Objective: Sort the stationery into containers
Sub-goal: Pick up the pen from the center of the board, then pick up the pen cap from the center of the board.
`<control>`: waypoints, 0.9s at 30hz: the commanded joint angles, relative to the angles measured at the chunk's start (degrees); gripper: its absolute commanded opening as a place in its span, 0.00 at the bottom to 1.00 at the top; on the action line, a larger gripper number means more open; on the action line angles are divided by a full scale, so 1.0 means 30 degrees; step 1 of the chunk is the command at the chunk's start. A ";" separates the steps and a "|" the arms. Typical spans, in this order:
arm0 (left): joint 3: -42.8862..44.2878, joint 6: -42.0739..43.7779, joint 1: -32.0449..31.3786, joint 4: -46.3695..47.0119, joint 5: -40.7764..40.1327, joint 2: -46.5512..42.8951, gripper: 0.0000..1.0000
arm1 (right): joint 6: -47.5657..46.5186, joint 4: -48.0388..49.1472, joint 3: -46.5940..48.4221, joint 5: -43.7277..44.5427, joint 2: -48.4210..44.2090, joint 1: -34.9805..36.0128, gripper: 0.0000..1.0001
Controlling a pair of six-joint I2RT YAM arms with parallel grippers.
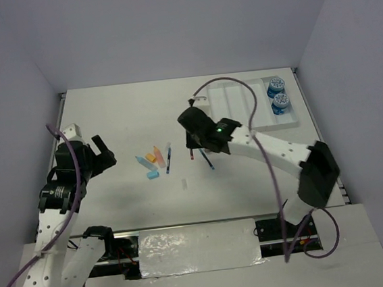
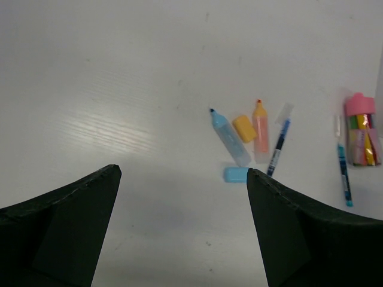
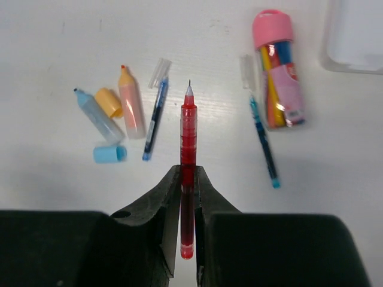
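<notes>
Red pen is clamped in your right gripper. The jaws are closed on the lower barrel and the nib points away from the wrist camera. The pen is off the table.

Your left gripper hangs over bare table on the left side. Its jaws are spread wide and hold nothing.

Loose stationery lies mid-table. In the right wrist view, one cluster sits left of the red pen:
- light-blue marker
- orange cap, right against that marker
- peach marker, just beside the cap
- blue pen with a clear cap, next to the peach marker
- light-blue cap, at the blunt end of the light-blue marker

On the other side of the red pen lies a teal pen. A pink-capped tube with coloured contents lies on its side next to it.

The tray sits at the far right of the table. The far blue roll and the near blue roll sit in its right-end compartment, one behind the other and close together.
</notes>
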 commanded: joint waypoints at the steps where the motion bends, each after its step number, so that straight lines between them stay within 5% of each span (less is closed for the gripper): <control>1: -0.0461 -0.2131 -0.1423 0.2514 0.3897 0.1024 0.99 | -0.1962 -0.1019 -0.2472 0.0766 -0.3561 -0.0019 0.00; 9: 0.0028 -1.0680 -1.4074 0.3197 -0.4962 0.6734 0.99 | -0.1174 -0.4187 -0.8071 0.2115 -1.2194 -0.0077 0.00; 13: 0.2109 -1.4227 -1.6778 0.2111 -0.6873 1.2026 0.99 | -0.0967 -0.4954 -0.9478 0.1560 -1.5252 -0.0136 0.00; 18: 0.5568 -1.4821 -1.7314 0.0177 -0.6730 1.7599 0.92 | -0.0908 -0.5421 -1.0595 0.0388 -1.6136 -0.0136 0.00; 27: 0.5600 -1.3415 -1.7226 0.2109 -0.5265 1.9279 0.82 | -0.1348 -0.4807 -1.0773 -0.0433 -1.6312 -0.0107 0.00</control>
